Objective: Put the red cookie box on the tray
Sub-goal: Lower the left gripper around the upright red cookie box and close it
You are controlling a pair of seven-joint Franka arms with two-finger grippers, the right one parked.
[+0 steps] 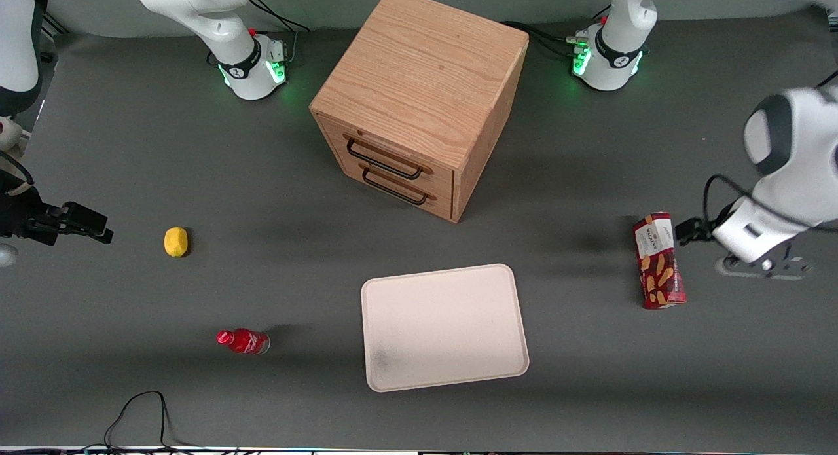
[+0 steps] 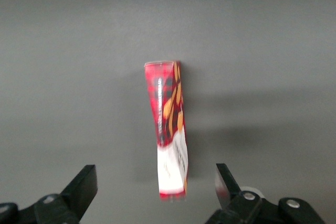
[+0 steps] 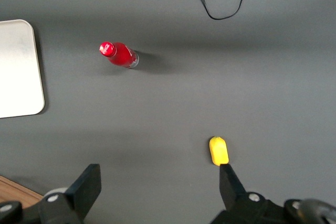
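Observation:
The red cookie box (image 1: pixel 659 260) lies on its long narrow side on the grey table toward the working arm's end, with its white label end farther from the front camera. In the left wrist view the box (image 2: pixel 170 129) lies lengthwise, its white end between the two fingers. The left arm's gripper (image 1: pixel 691 231) hovers above the table beside the box's white end. It (image 2: pixel 154 174) is open wide and holds nothing. The cream tray (image 1: pixel 444 327) lies flat near the table's middle, nearer to the front camera than the cabinet. Nothing lies on it.
A wooden drawer cabinet (image 1: pixel 419 101) stands farther from the camera than the tray. A small red bottle (image 1: pixel 243 341) and a yellow lemon (image 1: pixel 175 241) lie toward the parked arm's end. A black cable (image 1: pixel 141 409) loops at the table's near edge.

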